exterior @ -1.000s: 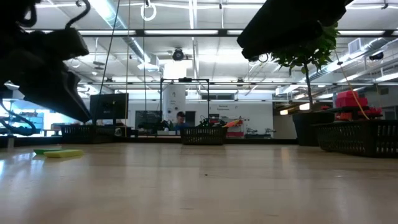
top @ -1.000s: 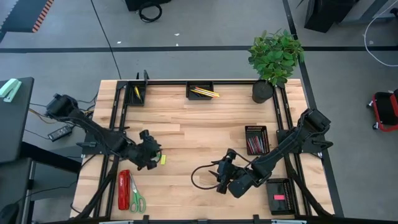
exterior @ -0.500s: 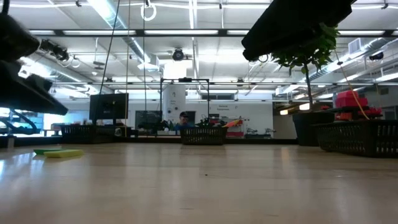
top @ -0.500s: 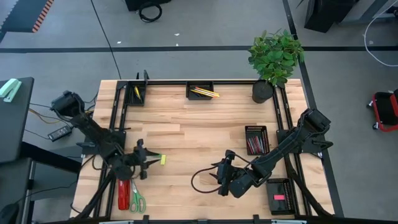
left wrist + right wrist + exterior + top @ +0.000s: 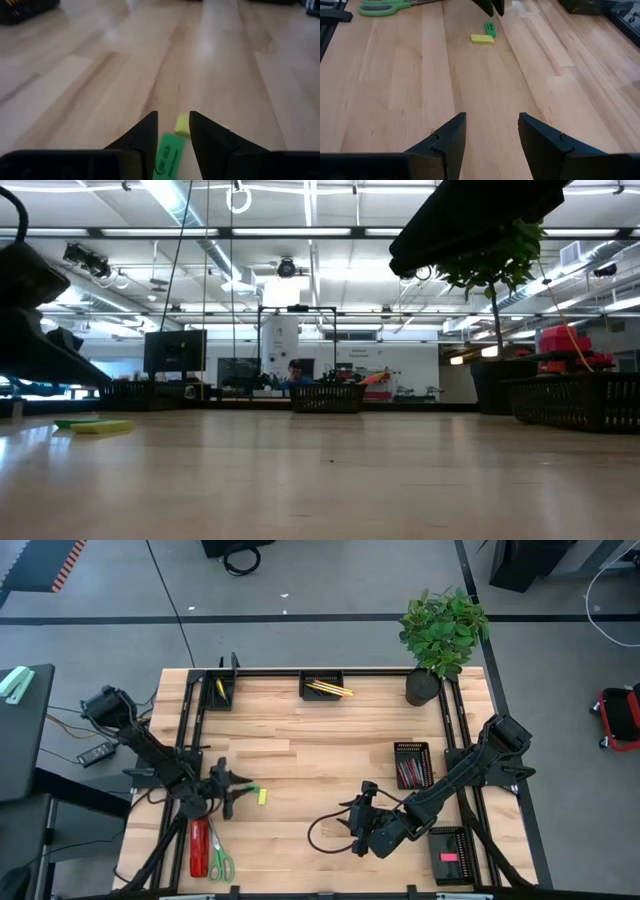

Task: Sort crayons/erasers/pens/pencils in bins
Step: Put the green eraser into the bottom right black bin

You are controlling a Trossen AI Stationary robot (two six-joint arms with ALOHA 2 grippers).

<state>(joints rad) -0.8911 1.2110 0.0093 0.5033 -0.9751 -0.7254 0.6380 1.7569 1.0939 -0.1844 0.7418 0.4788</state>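
A green eraser [image 5: 250, 787] and a neon yellow eraser [image 5: 262, 797] lie flat on the table at centre left. My left gripper [image 5: 236, 790] is low, level and open, just left of them. In the left wrist view [image 5: 172, 116] the green eraser [image 5: 167, 156] shows through the gap between the fingers, with the yellow eraser [image 5: 182, 125] beyond. In the right wrist view the fingertips [image 5: 492, 7] stand short of the green eraser [image 5: 490, 28]. My right gripper [image 5: 350, 825] [image 5: 491, 117] is open and empty at the table's near middle.
Black mesh bins stand at the far left [image 5: 220, 692], far middle with pencils [image 5: 326, 686], right with sticks [image 5: 413, 764] and near right with a pink eraser [image 5: 448, 855]. A plant pot [image 5: 422, 687] stands far right. A red stapler [image 5: 199, 845] and green scissors [image 5: 220, 860] lie near left.
My left gripper has drawn back from over the erasers toward the table's left edge and now points level toward the table's right edge at them. The erasers have stayed where they were.
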